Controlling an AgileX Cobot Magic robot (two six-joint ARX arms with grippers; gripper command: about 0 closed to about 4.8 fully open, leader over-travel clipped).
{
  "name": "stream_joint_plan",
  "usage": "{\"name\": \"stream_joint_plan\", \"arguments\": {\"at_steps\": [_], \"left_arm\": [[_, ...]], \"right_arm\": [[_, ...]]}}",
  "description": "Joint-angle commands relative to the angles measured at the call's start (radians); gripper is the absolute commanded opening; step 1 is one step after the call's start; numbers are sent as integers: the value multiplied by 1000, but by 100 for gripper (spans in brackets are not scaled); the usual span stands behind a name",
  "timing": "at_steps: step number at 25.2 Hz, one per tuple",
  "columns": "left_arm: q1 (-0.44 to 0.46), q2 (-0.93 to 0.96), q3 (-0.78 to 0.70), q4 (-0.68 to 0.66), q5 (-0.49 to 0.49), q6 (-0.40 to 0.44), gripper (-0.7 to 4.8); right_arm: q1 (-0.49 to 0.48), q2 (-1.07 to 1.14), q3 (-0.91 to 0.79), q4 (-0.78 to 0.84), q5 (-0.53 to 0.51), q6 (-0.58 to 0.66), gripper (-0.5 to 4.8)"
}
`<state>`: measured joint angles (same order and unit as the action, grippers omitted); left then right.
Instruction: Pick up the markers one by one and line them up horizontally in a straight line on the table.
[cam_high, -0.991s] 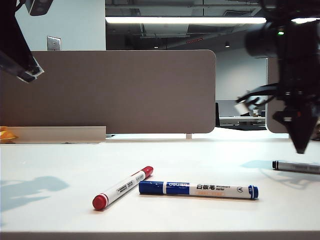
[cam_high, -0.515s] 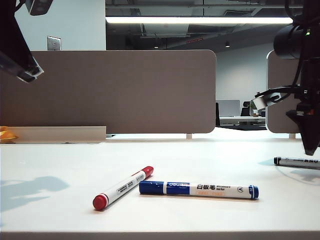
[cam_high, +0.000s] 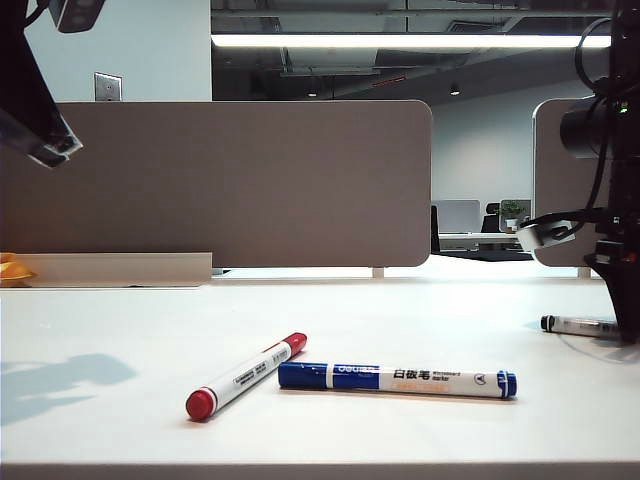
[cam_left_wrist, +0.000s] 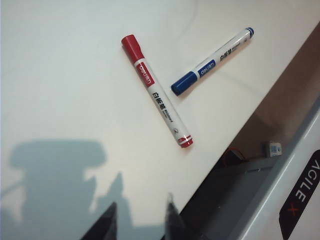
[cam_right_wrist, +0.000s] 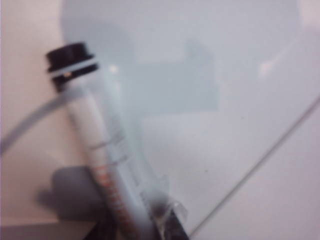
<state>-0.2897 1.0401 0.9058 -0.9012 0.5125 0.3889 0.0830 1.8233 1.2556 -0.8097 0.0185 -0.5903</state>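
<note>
Three slim white-barrelled markers lie on the off-white table: red-capped marker, blue-capped marker, and a black-ended marker half hidden behind the right gripper, whose blurred fingers straddle it; grip unclear. Left gripper hangs raised, parted, empty.

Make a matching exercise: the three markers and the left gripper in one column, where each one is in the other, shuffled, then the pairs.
1. red marker
2. blue marker
3. black marker
4. left gripper

A. far right of the table, at the right gripper
B. raised above the table, jaws apart, holding nothing
C. lying level near the front edge
D. lying at a slant, left of the others

Pairs: 1-D, 2-C, 3-A, 4-B
</note>
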Motion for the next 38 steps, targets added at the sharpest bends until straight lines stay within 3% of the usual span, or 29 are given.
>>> {"name": "stream_joint_plan", "arguments": {"at_steps": [1, 9, 28, 38], "left_arm": [[0, -2, 2, 13, 5, 5, 123], [0, -2, 2, 28, 8, 5, 123], [0, -4, 3, 26, 30, 4, 123], [0, -4, 3, 26, 31, 4, 123]], "right_arm": [[0, 6, -5, -63, 5, 14, 147], [20, -10, -6, -167, -25, 64, 148], [243, -27, -6, -243, -22, 67, 149], [295, -27, -9, -288, -21, 63, 160]]}}
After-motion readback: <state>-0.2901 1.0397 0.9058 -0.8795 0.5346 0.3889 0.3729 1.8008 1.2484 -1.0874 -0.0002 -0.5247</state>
